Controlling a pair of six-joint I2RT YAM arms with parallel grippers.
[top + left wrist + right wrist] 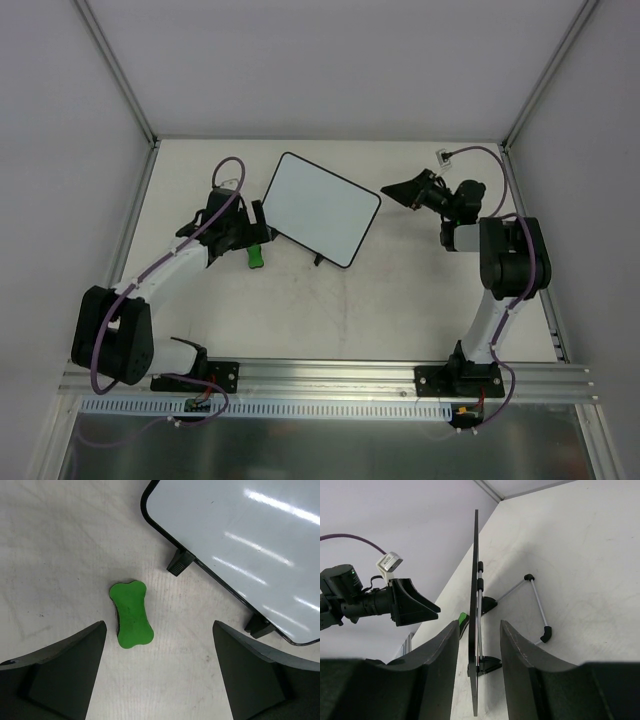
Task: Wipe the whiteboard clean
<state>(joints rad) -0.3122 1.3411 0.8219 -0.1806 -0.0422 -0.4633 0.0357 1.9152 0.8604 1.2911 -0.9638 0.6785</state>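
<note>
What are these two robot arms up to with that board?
They are meant to erase the whiteboard. The left gripper hangs open over the green eraser, which lies on the table beside the board, not picked up. The right gripper is open, lined up with the board's edge. No writing shows on the board.
</note>
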